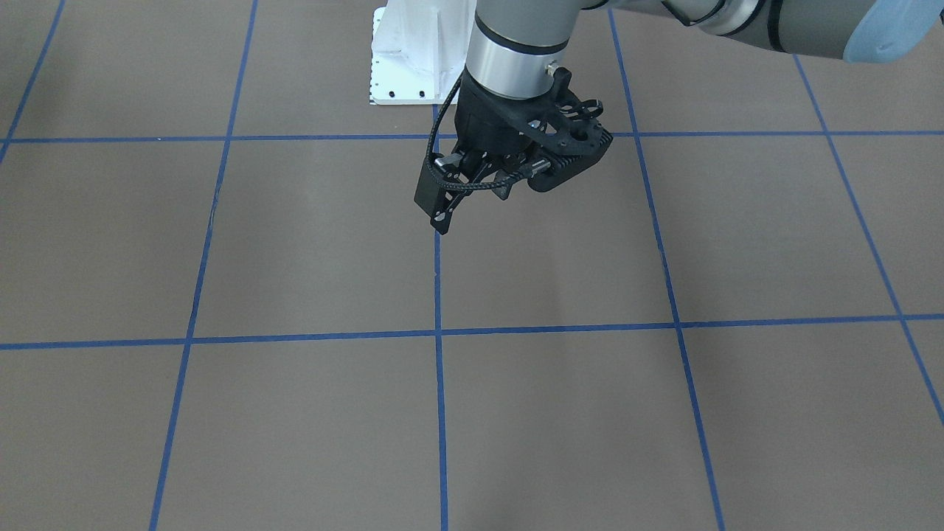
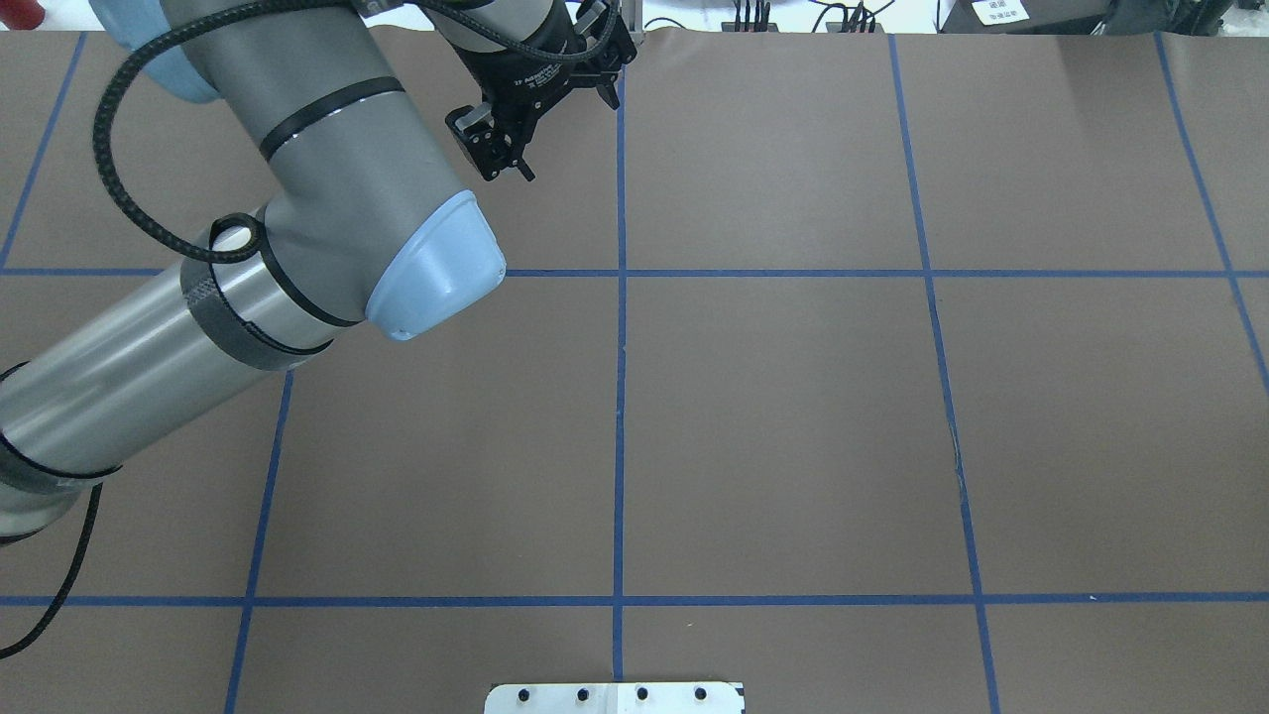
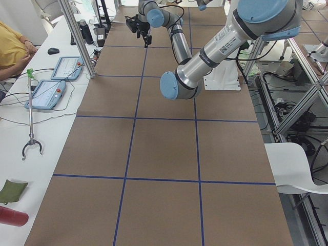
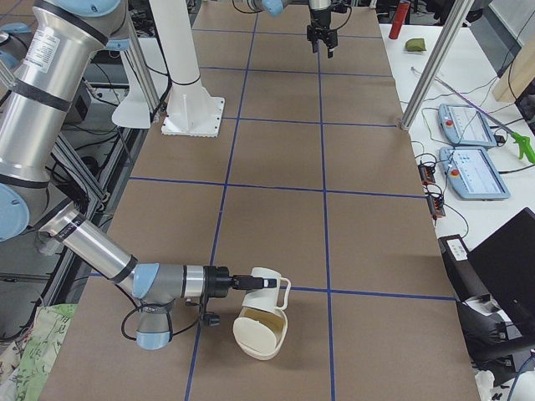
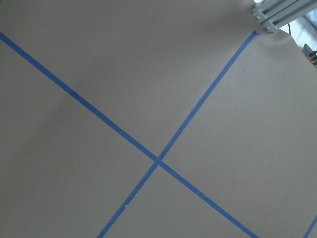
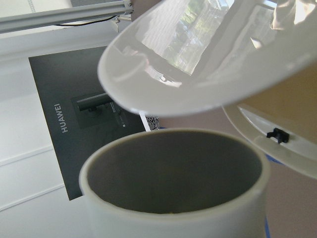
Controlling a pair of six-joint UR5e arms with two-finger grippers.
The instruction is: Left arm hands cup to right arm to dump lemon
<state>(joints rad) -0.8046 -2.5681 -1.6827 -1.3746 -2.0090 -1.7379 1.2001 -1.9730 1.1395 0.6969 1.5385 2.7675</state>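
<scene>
Below the left gripper [image 1: 440, 212] lay only the bare brown table [image 1: 295, 258], with a crossing of blue tape lines [image 5: 157, 161] straight under its wrist camera. This gripper, at the end of the left arm [image 2: 327, 188], hung above the surface with its fingers apart and nothing between them. It touched nothing. Behind it, toward the robot, stood the white base plate [image 1: 413, 66] of an arm mount, well apart from the fingers.

At the other end of the table the right arm [image 4: 92, 242] reached out low and level. The right gripper [image 4: 248, 282] showed only in the side view, so I cannot tell how far its fingers were parted. The cup [image 4: 269, 290] sat right at its tip, off the table, with the squared handle on the side away from the gripper. From the wrist camera the cup's greyish inside was seen from above, and what lay at the bottom was too dim to tell. Just below and in front of the cup stood a cream-white bin [image 4: 259, 332] with a flap lid, tilted. Whether cup and bin touched I cannot tell.

Beyond the right gripper, past the table edge, lay a black HUAWEI monitor [image 6: 64, 119] on a white bench. Two tablets [image 4: 472, 171] lay farther along.
</scene>
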